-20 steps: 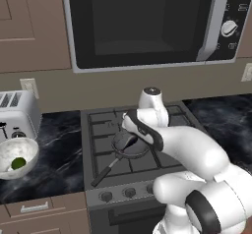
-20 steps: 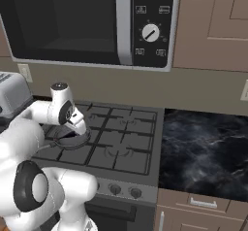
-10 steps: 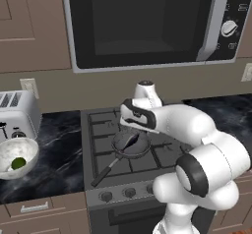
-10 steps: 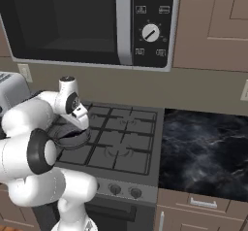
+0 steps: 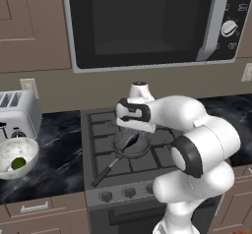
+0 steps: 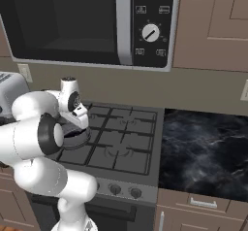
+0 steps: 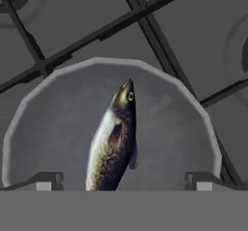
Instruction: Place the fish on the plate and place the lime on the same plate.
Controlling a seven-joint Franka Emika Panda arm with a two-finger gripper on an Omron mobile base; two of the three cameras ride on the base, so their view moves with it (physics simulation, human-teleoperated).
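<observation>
**Open gripper poised over the fish in the frying pan**

In the hand view the fish (image 7: pixel 115 145) lies in the frying pan (image 7: pixel 58 123), running lengthwise between the two fingertips (image 7: pixel 46 181), with its head pointing up and away from them and its tail end hidden behind the bottom of the view. The gripper (image 7: pixel 121 182) has its fingers spread wide, one tip on each side of the fish, well apart from its body and holding nothing. Whether the tips touch the pan floor cannot be told.

From the left base view the gripper (image 5: pixel 134 130) hangs just above the pan (image 5: pixel 129 147), which sits on the stove (image 5: pixel 101 149) grates with its long handle pointing toward the front left; the fish (image 5: pixel 131 140) shows as a dark sliver inside it. In the right base view the pan (image 6: pixel 77 139) is partly hidden behind the arm.

To the left of the stove, on the dark marble counter (image 5: pixel 54 164), stands a deep white speckled bowl (image 5: pixel 28 152) with the lime (image 5: pixel 18 163) resting in it, well apart from the gripper. A toaster (image 5: pixel 17 112) stands just behind the bowl. A microwave (image 5: pixel 142 21) hangs above the stove
</observation>
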